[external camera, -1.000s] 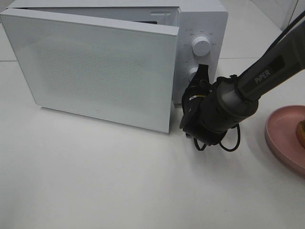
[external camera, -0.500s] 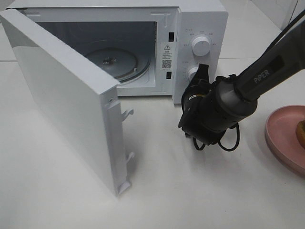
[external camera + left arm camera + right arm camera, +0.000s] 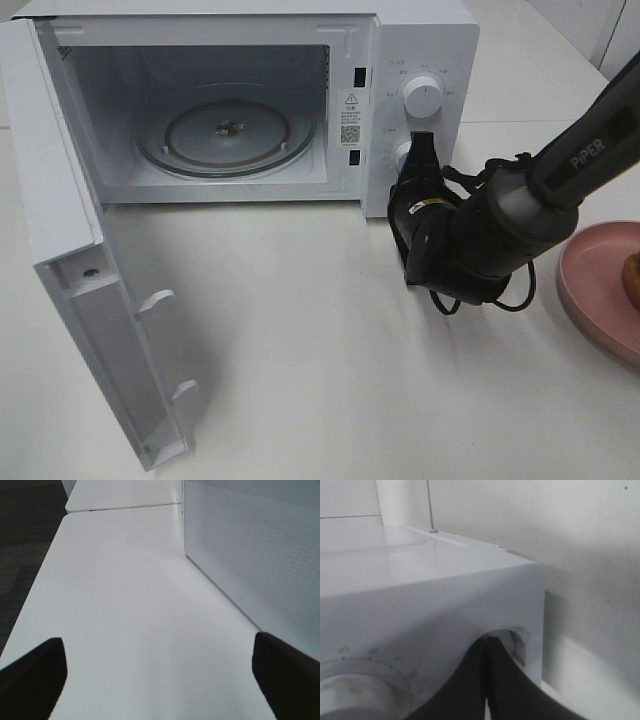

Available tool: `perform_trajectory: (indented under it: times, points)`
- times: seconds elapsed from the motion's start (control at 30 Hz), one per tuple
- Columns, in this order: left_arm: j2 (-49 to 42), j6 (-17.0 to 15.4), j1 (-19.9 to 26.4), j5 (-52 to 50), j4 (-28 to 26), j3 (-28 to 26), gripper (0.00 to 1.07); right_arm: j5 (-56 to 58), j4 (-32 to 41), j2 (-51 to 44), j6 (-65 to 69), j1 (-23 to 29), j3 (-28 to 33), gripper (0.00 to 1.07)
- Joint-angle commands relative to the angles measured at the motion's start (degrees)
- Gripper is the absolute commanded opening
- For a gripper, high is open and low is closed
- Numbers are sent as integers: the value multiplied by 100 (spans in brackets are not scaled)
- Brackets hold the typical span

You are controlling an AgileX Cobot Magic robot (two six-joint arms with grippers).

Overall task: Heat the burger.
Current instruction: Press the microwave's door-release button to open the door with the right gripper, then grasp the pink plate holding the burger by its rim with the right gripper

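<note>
Nearly shut a second ago, the white microwave door (image 3: 75,260) now stands wide. Our right claw (image 3: 421,148) sits closed, empty, by the round white knobs (image 3: 423,97); left claw (image 3: 160,677) spread empty — we've yet to load the golden-bun burger (image 3: 633,282) from its round pink plate (image 3: 590,285).

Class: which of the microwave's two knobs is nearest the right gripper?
The lower knob: the right gripper is at it, while the upper knob stands clear above.

Microwave (image 3: 455,50): smooth, glossy white casing. Turntable (image 3: 228,135): clear glass. Table (image 3: 320,380): smooth matt white. Plate (image 3: 590,280): glossy pink.
</note>
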Motion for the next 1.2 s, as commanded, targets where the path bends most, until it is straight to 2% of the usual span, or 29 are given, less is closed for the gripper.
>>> perform_trajectory:
  times: [0.03,0.1,0.47,0.67,0.9,0.97,1.0,1.2]
  points:
    - [-103,-23,6,-52,-6,17,93,-539,-149,-252,-23,-97,11,0]
    - [-103,-23,6,-52,-6,17,93,-172,-149,-338,-52,-97,172,0]
    - [-103,-23,6,-52,-6,17,93,350,-470,-762,-155,-97,1031,0]
    - [-103,-23,6,-52,-6,17,93,613,-607,-991,-395,-97,1272,0]
    - [-103,-23,6,-52,-6,17,93,1415,-756,-1799,-1833,-97,1719,0]
    - [-103,-23,6,-52,-6,17,93,1570,-756,-1879,-2068,-97,1736,0]
    - [-103,-23,6,-52,-6,17,93,1914,-751,-2057,-2653,-97,1765,0]
    - [-103,-23,6,-52,-6,17,93,2807,-751,-2418,-4217,-115,1765,0]
